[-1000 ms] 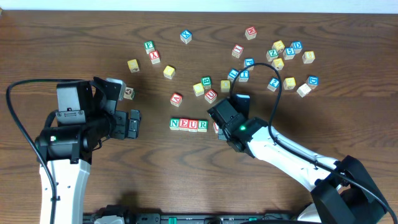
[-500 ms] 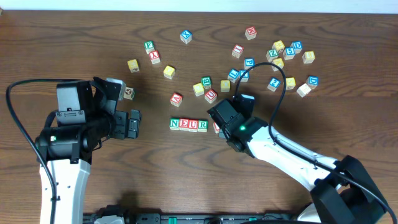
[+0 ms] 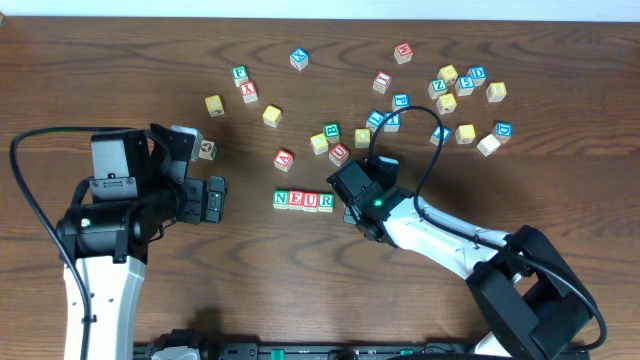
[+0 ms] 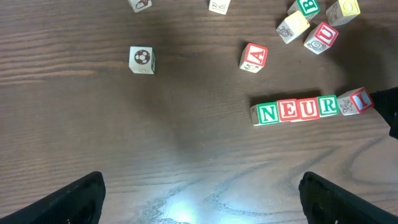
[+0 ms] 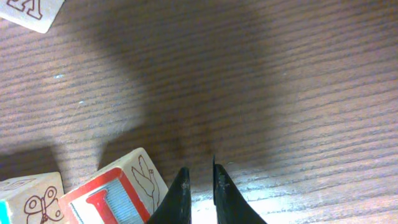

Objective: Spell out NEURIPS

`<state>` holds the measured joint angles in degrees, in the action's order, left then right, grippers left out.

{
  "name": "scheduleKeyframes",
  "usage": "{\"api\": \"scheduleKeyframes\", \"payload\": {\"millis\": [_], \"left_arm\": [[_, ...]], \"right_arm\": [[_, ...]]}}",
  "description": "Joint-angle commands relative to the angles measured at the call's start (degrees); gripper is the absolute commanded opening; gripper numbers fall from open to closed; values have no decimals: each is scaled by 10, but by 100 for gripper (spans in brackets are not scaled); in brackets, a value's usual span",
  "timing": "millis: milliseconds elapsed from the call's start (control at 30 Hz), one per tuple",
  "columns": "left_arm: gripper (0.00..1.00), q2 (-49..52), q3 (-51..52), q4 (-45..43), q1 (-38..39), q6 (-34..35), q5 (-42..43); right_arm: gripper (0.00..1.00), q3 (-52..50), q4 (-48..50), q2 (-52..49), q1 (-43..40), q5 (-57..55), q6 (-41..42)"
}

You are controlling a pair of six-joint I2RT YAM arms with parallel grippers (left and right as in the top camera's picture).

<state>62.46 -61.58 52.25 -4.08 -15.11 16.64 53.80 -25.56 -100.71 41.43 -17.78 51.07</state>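
Near the middle of the tabletop [image 3: 250, 280] the NEUR row [image 3: 303, 200] lies in one straight line, its four cubes touching side by side and reading N, E, U, R from left to right. The red-bordered I cube [image 4: 357, 99] sits at the row's right end against the R, turned slightly askew rather than square with the line.

The right tool [image 5: 199, 177] is down at the tabletop just right of the I cube. Its fingers are drawn to a thin slit with nothing between them, and the cube lies outside them on the left.

The left tool [image 3: 216, 199] hangs to the left of the row, well apart from it, spread wide and empty.

Beyond the row stand an A cube [image 4: 254, 57] and a soccer-ball cube [image 4: 142, 59]. More loose cubes [image 3: 466, 133] are scattered across the far right.
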Motion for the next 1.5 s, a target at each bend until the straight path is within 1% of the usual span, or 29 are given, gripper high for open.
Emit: {"api": "scheduleKeyframes", "payload": {"millis": [0,100,300,667,1033,1300,1467], "left_arm": [[98,-3,-12,0,-3,-7,7],[98,-3,-12,0,-3,-7,7],[98,-3,-12,0,-3,-7,7],[98,-3,-12,0,-3,-7,7],[98,-3,-12,0,-3,-7,7],[98,-3,-12,0,-3,-7,7],[98,-3,-12,0,-2,-7,7]], "right_arm": [[7,7,15,4,3,12,-21],[6,7,36,4,3,36,-56],[6,7,40,4,3,47,-74],[5,7,43,4,3,53,-84],[1,7,52,4,2,16,-83],[1,7,69,4,3,19,-118],[1,7,78,4,3,40,-141]]}}
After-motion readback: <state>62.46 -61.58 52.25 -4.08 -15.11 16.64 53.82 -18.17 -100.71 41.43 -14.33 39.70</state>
